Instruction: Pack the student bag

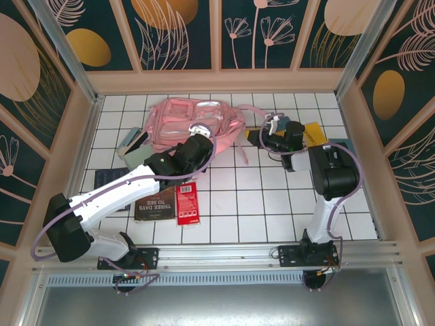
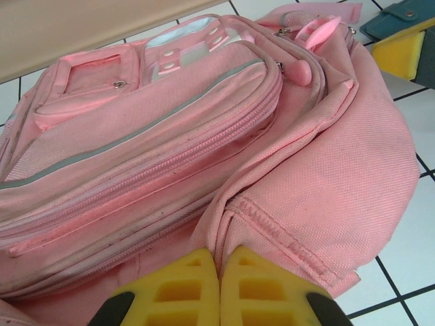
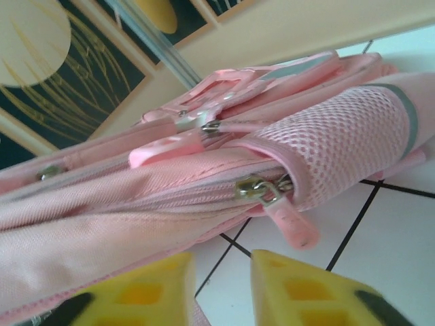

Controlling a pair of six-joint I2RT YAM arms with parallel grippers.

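Note:
The student bag [image 1: 194, 121] is a large light-pink backpack lying flat at the back of the tiled table. My left gripper [image 1: 200, 140] rests on its near edge. In the left wrist view its yellow fingers [image 2: 183, 288] are shut on a fold of the bag's pink fabric [image 2: 234, 207], just below the front zip pockets and pale strip [image 2: 136, 136]. My right gripper [image 1: 266, 139] is at the bag's right side, low over the tiles. It stands open [image 3: 223, 272], just short of the metal zip slider [image 3: 255, 188] and its pink pull tab [image 3: 293, 223] beside the mesh pocket [image 3: 340, 142].
A brown book [image 1: 155, 202] and a red book [image 1: 187, 202] lie in front of the left arm. Teal items [image 1: 132, 146] sit at the bag's left. A yellow object [image 1: 312, 132] and a teal case [image 2: 401, 17] lie to its right. Wooden walls enclose the table.

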